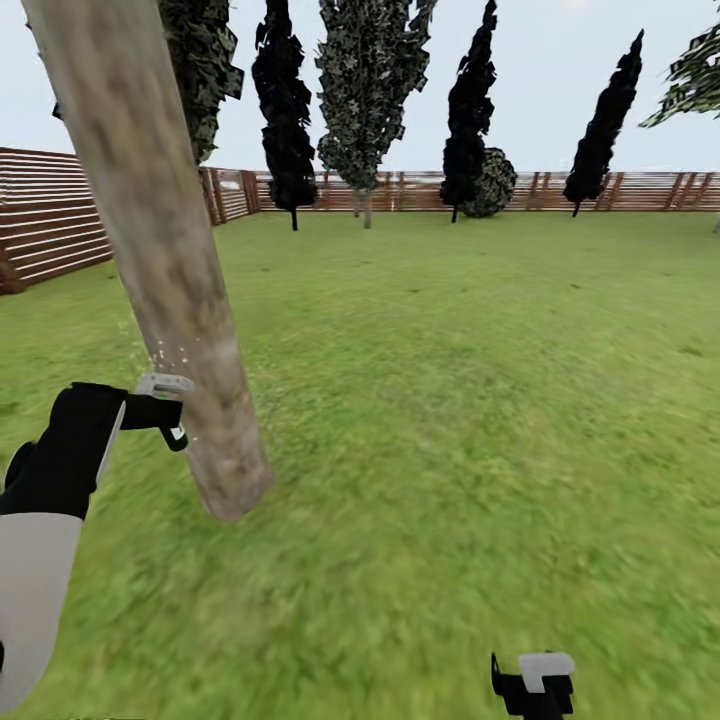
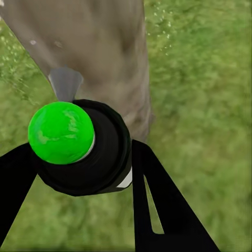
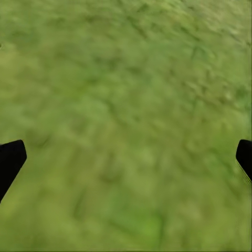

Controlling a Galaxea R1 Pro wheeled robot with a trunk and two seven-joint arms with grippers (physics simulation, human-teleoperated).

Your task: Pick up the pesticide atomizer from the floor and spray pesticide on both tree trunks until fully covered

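Fingers (image 2: pixel 157 210) of my left gripper (image 2: pixel 79 173) are clenched on the pesticide atomizer (image 2: pixel 92 152), one black finger on each side of its dark round body; through the left wrist camera I look straight down its cap, where the dot (image 2: pixel 60 132) reads glossy bright green, and a pale grey nozzle (image 2: pixel 65 84) pokes out toward the tree trunk (image 2: pixel 100 47) just beyond it; small pale specks hang in the air about the trunk and over the grass; from the head camera the same left gripper (image 1: pixel 160 405) sits at the near left, black at the wrist with a pale grey forearm below, and the atomizer shows there only as a light band and a dark tip (image 1: pixel 165 390) hard against the tree trunk (image 1: pixel 160 250), whether touching I cannot tell; that trunk is a straight, smooth pole of mottled tan-grey bark, leaning across the view; it meets the lawn (image 1: pixel 450 400), which is blurred green grass; far off stand a slatted brown fence (image 1: pixel 60 215), near-black cone-shaped trees (image 1: pixel 285 110) and a round dark bush (image 1: pixel 492 182); my right gripper (image 1: pixel 532 685) shows at the near right edge, black with a pale grey block; its wrist camera puts the fingers (image 3: pixel 10 160) at opposite edges, spread wide and released, with only grass (image 3: pixel 126 115) between them.
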